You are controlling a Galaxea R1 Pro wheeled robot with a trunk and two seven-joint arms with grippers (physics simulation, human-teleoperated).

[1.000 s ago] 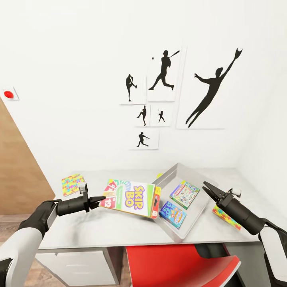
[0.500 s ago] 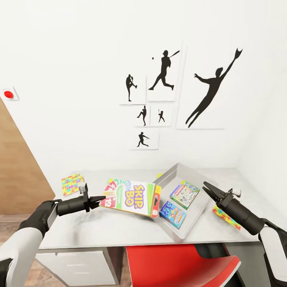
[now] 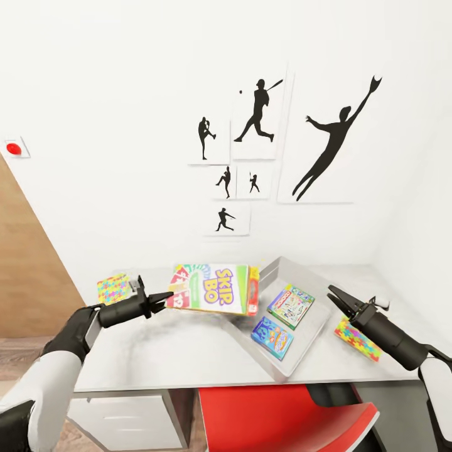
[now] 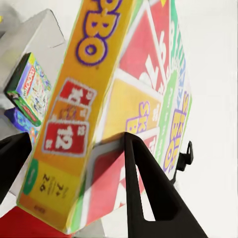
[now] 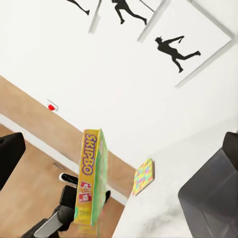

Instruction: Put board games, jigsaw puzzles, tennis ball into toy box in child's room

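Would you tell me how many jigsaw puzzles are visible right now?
2: one jigsaw puzzle lies on the table behind the left gripper; the other lies behind the right arm.

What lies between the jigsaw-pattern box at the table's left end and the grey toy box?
In the head view, the left gripper holding the red-yellow-green SKIP-BO box sits between the jigsaw-pattern box and the shallow light-grey toy box.

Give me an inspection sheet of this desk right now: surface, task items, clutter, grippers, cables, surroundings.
Surface: light-grey table, toy box tilted on it.
Job's things: SKIP-BO box held up off the table; two board games in the toy box; jigsaw puzzles at the table's left and right ends.
Clutter: nothing seen.
Grippers: left gripper shut on the SKIP-BO box; right gripper open, empty.
Cables: nothing seen.
Surroundings: baseball silhouette pictures, red chair.
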